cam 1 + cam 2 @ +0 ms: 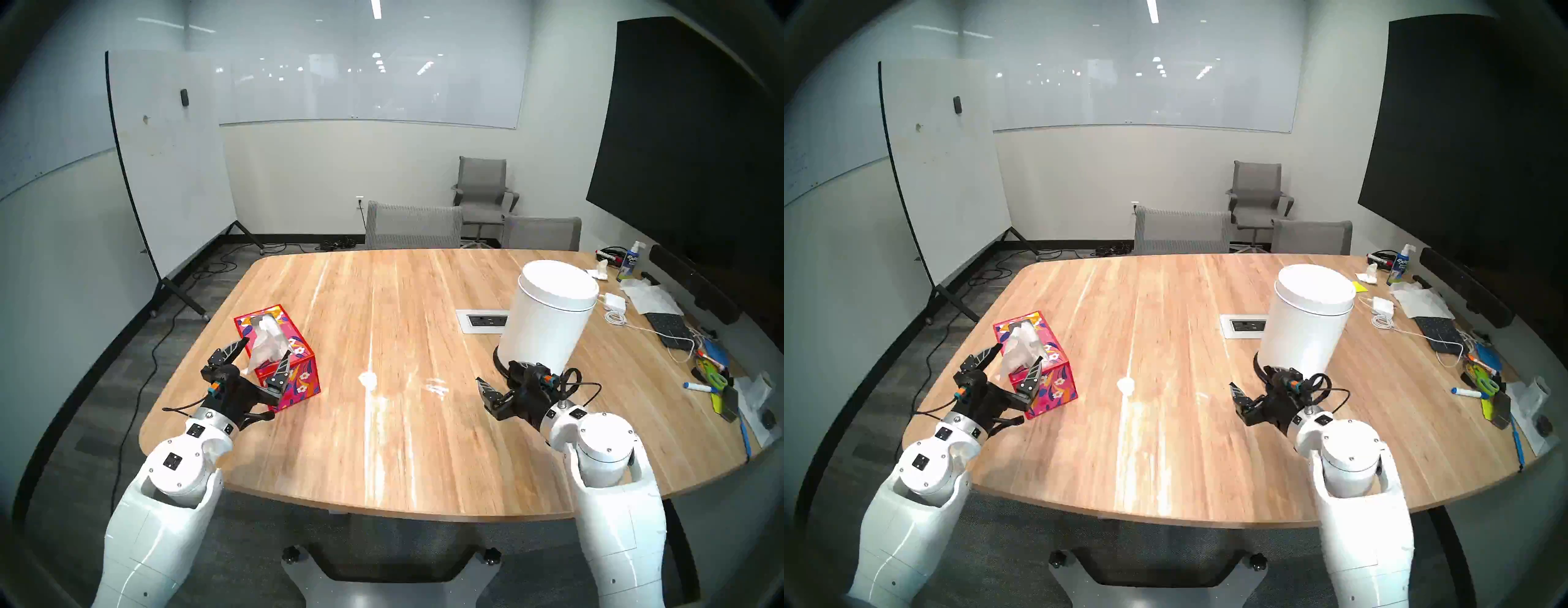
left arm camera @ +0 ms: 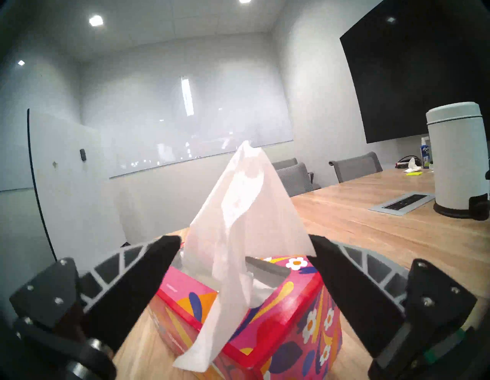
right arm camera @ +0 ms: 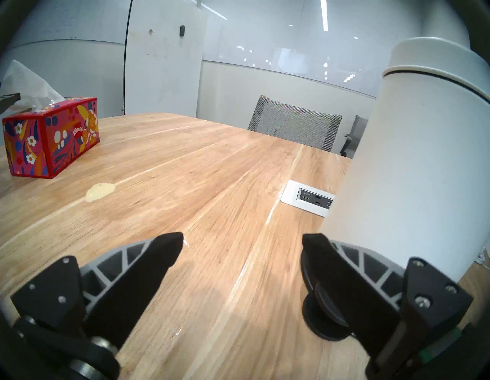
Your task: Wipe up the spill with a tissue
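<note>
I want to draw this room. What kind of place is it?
Probably an office meeting room: a big wooden table, grey office chairs and a whiteboard on wheels.

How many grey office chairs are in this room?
3: one grey mesh chair pushed against the wooden table's far edge, a second beside it to the right, a third by the back wall. Others may be hidden.

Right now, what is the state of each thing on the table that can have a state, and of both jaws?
tissue: sticking up from the box, not gripped
tissue box: open on top, upright
spill: not wiped
white bin: lid shut, upright
left gripper: jaws open, either side of the tissue
right gripper: jaws open, empty
</note>
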You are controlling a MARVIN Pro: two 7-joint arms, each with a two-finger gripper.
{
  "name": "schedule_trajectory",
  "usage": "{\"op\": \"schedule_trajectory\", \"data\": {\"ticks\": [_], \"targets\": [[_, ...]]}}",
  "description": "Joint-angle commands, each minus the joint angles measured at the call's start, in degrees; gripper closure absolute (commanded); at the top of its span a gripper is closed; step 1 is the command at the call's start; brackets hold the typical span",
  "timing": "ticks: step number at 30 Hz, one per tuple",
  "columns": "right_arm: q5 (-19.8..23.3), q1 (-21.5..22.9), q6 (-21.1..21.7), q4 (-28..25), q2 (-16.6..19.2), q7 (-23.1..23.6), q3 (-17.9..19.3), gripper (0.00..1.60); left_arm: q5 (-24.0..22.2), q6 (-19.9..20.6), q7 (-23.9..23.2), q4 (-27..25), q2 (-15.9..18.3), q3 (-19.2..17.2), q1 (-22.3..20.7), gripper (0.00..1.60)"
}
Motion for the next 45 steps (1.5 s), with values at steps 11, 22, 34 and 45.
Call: {"op": "schedule_trajectory", "data": {"ticks": [11, 22, 34, 45], "targets": [[0.0, 0.4, -0.1, -1.2, 0.1, 0.1, -0.1, 0.0, 1.1, -4.6, 1.8, -1.5, -1.1, -0.1, -0.3, 1.6], [0.0, 0.4, -0.1, -1.1, 0.1, 0.1, -0.1, 0.0, 0.4, -6.4, 1.1, -6.8, -0.4, -1.6, 0.7, 1.6], [0.0, 0.4, -0.1, -1.2, 0.1, 0.1, -0.1, 0.0, 0.6, -9.7, -0.3, -12.3, -0.1, -2.5, 5.5, 1.6], [0.0, 0.4, -0.1, -1.2, 0.1, 0.1, -0.1, 0.0, 0.9, -10.1, -1.3, -14.0, -0.1, -1.9, 4.2, 1.6]]}}
